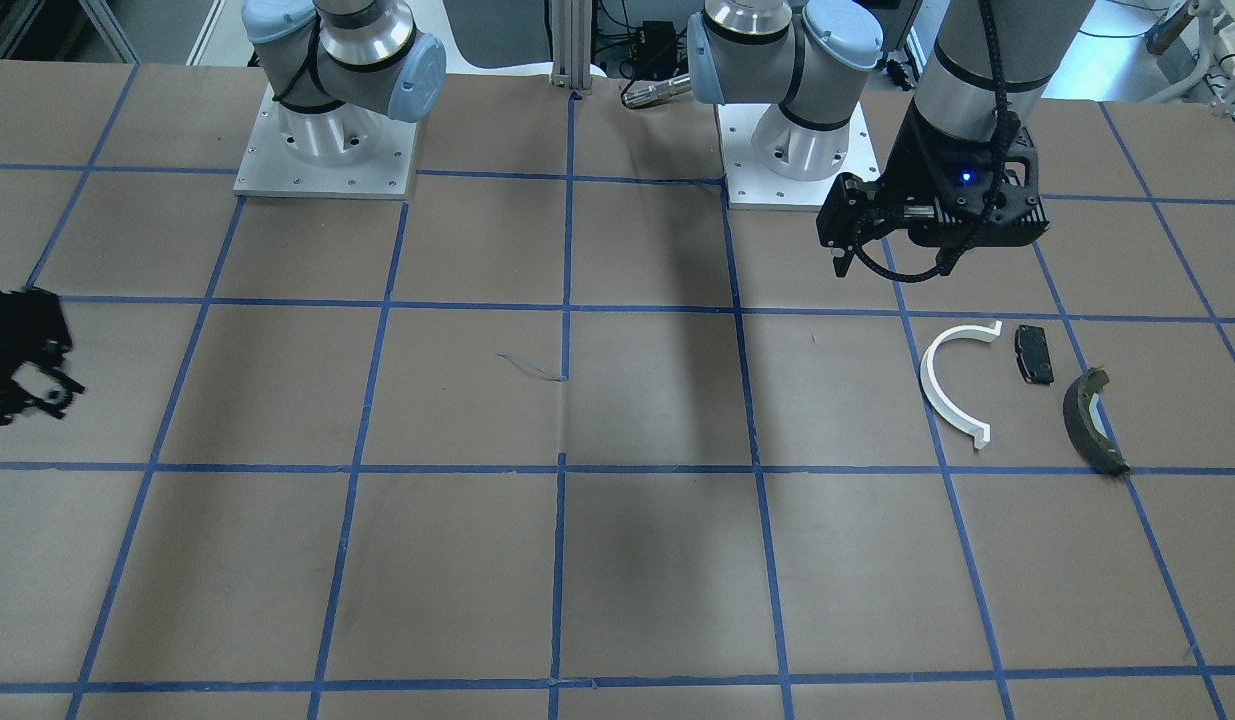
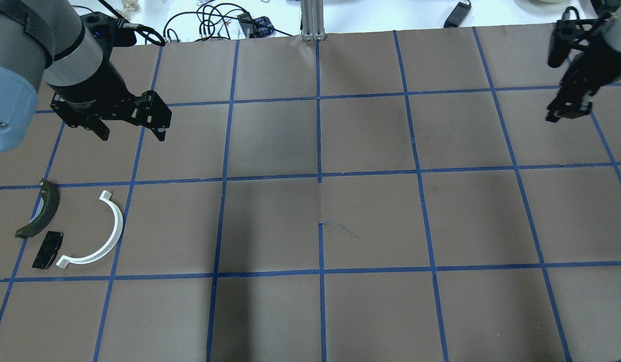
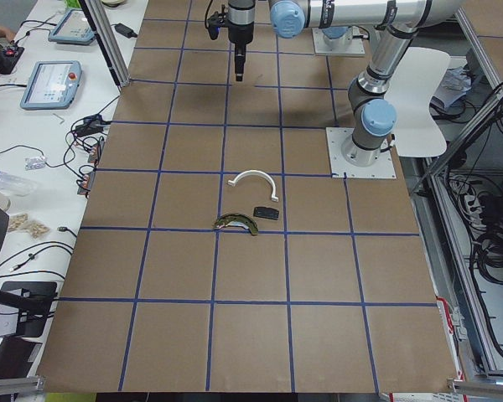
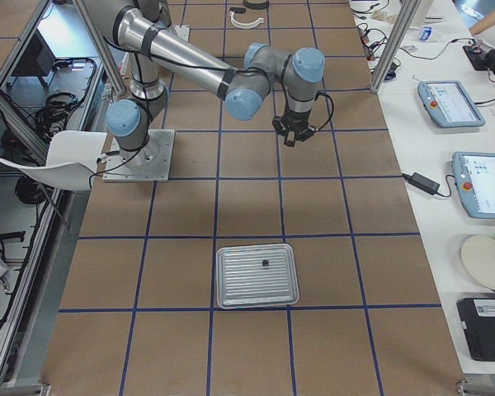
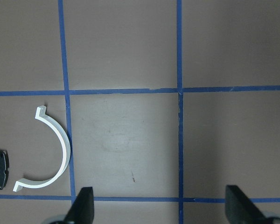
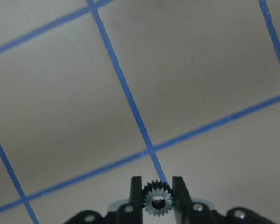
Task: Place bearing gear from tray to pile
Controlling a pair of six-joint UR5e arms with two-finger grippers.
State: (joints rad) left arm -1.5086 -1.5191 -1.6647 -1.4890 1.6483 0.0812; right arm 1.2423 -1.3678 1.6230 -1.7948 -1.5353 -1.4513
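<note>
Gear: the bearing gear (image 6: 156, 204) is clamped between the right gripper (image 6: 157, 189) fingers, at 2 o'clock on the table seen from overhead.
Tray: the tray (image 4: 231, 290) holds one dark speck I cannot identify.
Pile: the white half-ring (image 2: 120, 224), black pad (image 2: 48, 250) and olive shoe (image 2: 41, 211) lie at 8 o'clock, well apart from the gear.
Left gripper: the left gripper (image 5: 161, 208) is spread wide and empty.
Progress: the pickup looks done; the carry and release are left.
</note>
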